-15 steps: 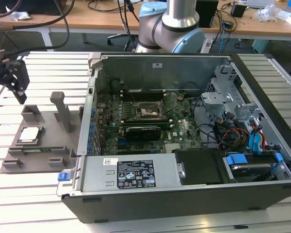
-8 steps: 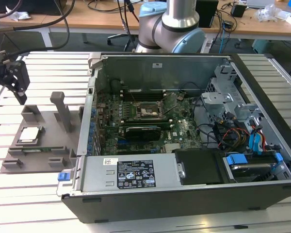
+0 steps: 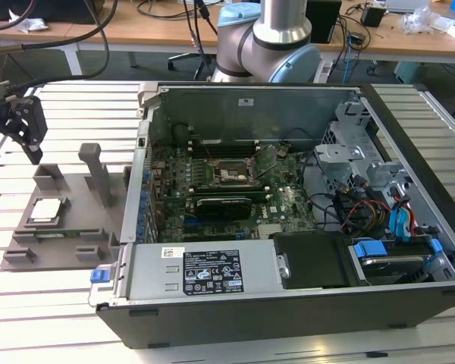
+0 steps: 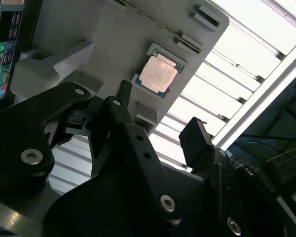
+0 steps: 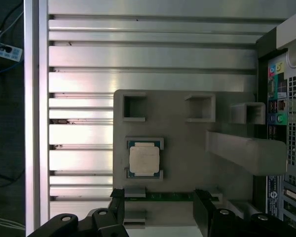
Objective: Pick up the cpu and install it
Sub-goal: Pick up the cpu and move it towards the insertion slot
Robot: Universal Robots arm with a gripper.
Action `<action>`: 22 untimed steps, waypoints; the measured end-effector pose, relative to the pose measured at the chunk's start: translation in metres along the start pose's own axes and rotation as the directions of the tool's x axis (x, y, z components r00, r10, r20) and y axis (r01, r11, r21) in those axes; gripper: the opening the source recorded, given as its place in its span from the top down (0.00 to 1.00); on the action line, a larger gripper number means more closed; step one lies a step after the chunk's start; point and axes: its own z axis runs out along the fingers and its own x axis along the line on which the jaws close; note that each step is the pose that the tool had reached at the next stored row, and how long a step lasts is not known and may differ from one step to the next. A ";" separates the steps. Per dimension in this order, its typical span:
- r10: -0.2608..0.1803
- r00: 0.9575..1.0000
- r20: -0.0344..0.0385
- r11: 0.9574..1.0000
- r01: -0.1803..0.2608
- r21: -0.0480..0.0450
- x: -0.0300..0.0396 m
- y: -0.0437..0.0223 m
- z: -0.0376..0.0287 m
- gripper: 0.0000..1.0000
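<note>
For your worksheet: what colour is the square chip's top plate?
Pale silver-grey on the small flat square metal cpu, best in the first wrist view.

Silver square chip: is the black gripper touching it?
Apart. In the exterior view the black gripper hangs above the silver square chip, a plain gap between them.

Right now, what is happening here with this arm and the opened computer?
The arm's gripper hangs open and empty by the grey holder tray, which sits beside the open computer case. The cpu lies flat in its recess on the tray, untouched. Nothing has been picked up yet.
</note>
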 end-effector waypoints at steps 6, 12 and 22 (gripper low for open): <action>0.000 1.000 0.000 1.000 0.000 0.000 0.0001 0.0000 0.0015 0.34; 0.000 1.000 0.000 1.000 0.000 0.000 0.0001 0.0000 0.0031 0.34; 0.000 1.000 0.000 1.000 0.000 0.000 0.0002 0.0001 0.0060 0.34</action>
